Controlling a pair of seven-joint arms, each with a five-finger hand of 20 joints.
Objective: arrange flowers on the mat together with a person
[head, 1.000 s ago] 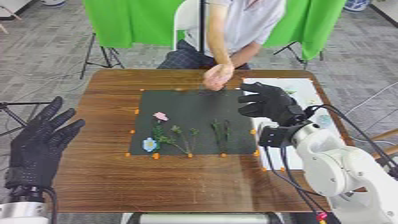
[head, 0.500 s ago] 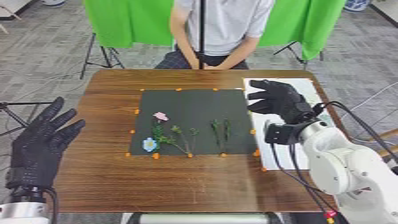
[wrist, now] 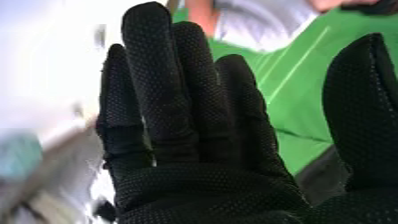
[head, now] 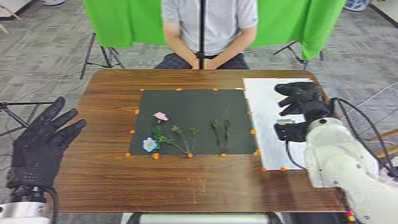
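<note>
On the bench, the dark mat looks part-arranged, the next move likely another stem. The left hand is left of it, the right hand right, both straight-fingered; green sprigs, blue flower and pink flower lie on it.

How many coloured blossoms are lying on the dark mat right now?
2: a pink blossom toward the left side of the dark mat, and a blue blossom by its near-left corner. Neither hand covers the mat.

right wrist view | right hand — fingers straight, thumb apart | green curtain — behind
</note>
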